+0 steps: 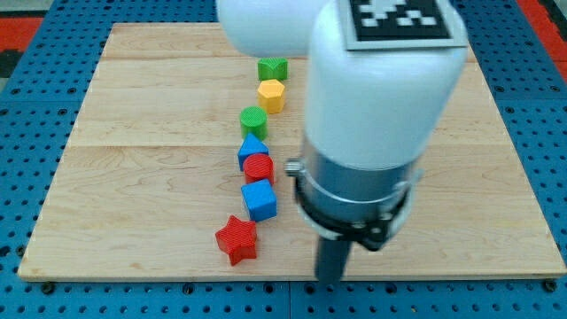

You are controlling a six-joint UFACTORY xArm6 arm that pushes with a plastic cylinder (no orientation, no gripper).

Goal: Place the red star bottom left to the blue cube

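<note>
While my tip (330,276) sits near the bottom edge of the wooden surface (133,177), right of the blocks and touching none, the red star (236,239) lies just below and left of the blue cube (260,200), almost touching it. Above the cube a red cylinder (259,167), a blue triangular block (252,149), a green cylinder (253,120), a yellow block (271,94) and a green block (273,68) run toward the top edge. I carry a bare rod, no hand to spread or pinch.
</note>
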